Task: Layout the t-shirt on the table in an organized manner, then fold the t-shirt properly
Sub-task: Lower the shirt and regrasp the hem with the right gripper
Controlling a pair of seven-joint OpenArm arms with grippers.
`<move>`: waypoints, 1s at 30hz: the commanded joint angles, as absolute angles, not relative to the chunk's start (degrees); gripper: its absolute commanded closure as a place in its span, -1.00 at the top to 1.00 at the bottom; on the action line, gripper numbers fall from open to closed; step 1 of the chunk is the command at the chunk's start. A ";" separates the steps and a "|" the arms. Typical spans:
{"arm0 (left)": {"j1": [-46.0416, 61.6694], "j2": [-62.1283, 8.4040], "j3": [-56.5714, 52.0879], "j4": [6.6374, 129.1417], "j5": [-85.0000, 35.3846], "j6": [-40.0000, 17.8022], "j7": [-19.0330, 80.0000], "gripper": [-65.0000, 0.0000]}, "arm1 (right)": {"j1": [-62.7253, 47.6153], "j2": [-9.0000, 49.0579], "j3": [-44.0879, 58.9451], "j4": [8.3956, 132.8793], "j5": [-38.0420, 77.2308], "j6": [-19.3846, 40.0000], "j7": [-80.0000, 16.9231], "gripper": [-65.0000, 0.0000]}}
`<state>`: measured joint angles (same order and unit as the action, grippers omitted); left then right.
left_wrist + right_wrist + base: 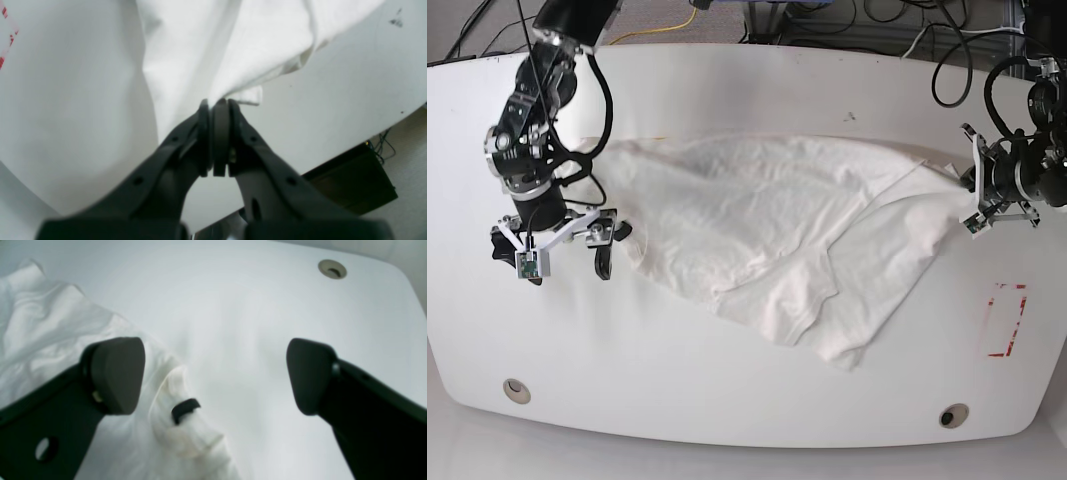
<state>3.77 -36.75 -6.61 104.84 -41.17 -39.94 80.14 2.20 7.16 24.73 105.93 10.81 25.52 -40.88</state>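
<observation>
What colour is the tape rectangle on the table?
Red; the tape rectangle shows best in the base view.

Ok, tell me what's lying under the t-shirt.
Only the table shows beneath the t-shirt, bare white around its edges. The cloth lies bunched and overlapped, so whatever sits under its middle is covered. The left gripper pinches one edge.

No text, label or number can be read anywhere

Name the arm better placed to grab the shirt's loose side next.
Right, likely. The right end effector is open and empty beside the shirt; the left end effector is already shut on its other edge.
</observation>
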 commanded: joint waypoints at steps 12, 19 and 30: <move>2.86 -38.11 -7.25 105.54 -41.19 -40.00 80.00 -0.99 | 20.70 7.87 18.95 77.32 11.30 25.71 -39.43 1.00; 2.59 -38.11 -7.25 105.54 -41.19 -40.00 80.00 -0.99 | 24.22 7.87 14.99 65.98 11.30 25.71 -36.26 1.00; 2.42 -38.11 -7.25 105.54 -41.19 -40.00 80.00 -0.99 | 22.81 8.75 9.19 57.98 11.82 25.80 -31.34 1.00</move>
<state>3.38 -36.84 -6.66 104.79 -41.04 -39.94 80.14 21.80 8.19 9.47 57.36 11.35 25.61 -31.81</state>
